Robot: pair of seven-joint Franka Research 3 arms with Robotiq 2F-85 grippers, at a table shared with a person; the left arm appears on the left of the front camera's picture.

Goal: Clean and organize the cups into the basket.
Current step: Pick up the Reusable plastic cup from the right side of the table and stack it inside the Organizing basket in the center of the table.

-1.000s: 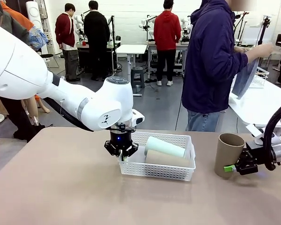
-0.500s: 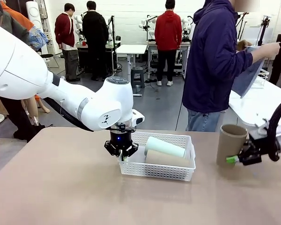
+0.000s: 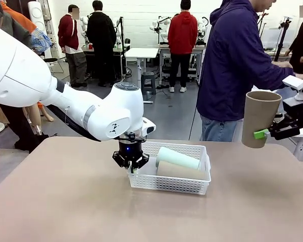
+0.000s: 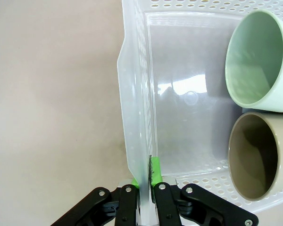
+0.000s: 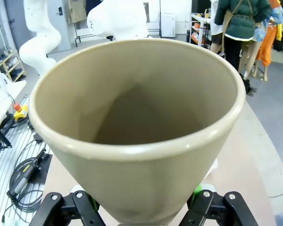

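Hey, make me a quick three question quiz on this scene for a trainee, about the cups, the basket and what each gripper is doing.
1. True or false: the right gripper holds a tan cup mouth up, clear of the table.
2. What is the left gripper shut on? A: the end wall of the basket. B: a cloth. C: nothing.
3. Fill in: ___ cups lie on their sides in the basket.
Key: 1 true. 2 A. 3 two, a mint green cup and a brown cup.
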